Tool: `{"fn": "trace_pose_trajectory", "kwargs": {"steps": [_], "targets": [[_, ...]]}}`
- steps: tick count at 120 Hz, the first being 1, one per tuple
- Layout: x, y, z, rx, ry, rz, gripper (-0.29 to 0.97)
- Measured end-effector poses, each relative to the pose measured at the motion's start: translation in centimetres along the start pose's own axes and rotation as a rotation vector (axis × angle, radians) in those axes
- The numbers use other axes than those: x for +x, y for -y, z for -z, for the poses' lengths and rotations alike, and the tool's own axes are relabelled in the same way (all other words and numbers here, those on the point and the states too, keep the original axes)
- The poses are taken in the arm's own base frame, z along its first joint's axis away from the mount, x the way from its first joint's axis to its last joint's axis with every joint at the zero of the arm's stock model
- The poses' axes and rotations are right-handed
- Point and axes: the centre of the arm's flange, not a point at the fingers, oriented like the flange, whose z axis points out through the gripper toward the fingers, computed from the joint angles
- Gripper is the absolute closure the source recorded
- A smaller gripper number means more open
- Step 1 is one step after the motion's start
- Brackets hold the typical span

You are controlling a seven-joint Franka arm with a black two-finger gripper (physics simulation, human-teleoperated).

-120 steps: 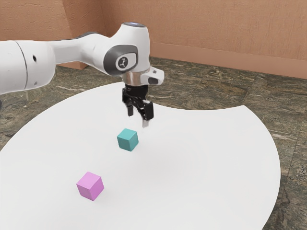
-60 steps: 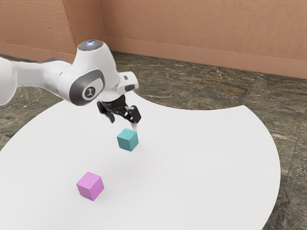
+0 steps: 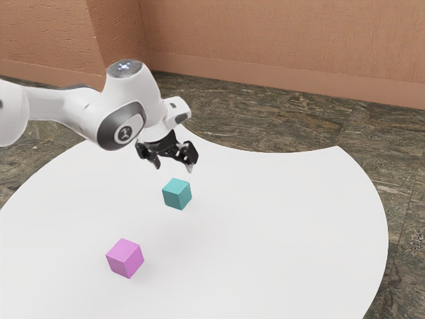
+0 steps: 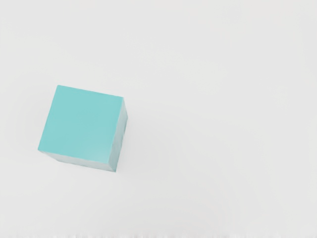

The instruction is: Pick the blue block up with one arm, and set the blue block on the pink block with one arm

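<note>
Turquoise-blue and matte, the small cube-shaped block (image 3: 176, 193) sits flat on the round white tabletop (image 3: 299, 219), and it lies almost straight below the black two-finger gripper (image 3: 174, 159). The gripper hovers above it, clearly apart from it, with its jaws spread and nothing between them. That vertical gap is what the coming move turns on: by my reading the hand mainly has to come down, with little sideways correction.

As a cube, the block has no long axis, so what matters is which pair of opposite faces the fingers meet. In the wrist view the block (image 4: 81, 128) shows its top face plus two narrow, paler side faces, with clean, sharp edges. The pink cube-shaped block (image 3: 125, 258) rests on the same tabletop, well apart from the blue one, nearer the exterior camera and toward the exterior view's left.
</note>
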Motion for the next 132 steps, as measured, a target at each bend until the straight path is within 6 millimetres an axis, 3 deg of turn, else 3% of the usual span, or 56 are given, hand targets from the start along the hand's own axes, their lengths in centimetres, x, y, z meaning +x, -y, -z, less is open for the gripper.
{"fn": "trace_pose_trajectory", "kwargs": {"steps": [13,24,35,63,85,99,115,132], "targets": [[0.4,0.5,-2.9,-0.024,0.048,0.025,0.00],[1.6,3.0,-5.8,-0.046,0.096,0.060,0.00],[3.1,4.1,-6.5,-0.054,0.143,0.024,0.00],[2.7,6.3,-11.9,-0.067,0.307,-0.132,0.00],[4.2,7.3,-13.0,-0.067,0.314,-0.275,0.00],[6.2,7.7,-13.5,-0.090,0.292,-0.336,0.00],[8.2,7.2,-14.6,-0.119,0.268,-0.394,0.00],[8.5,9.1,-15.8,-0.082,0.279,-0.395,0.00]]}}
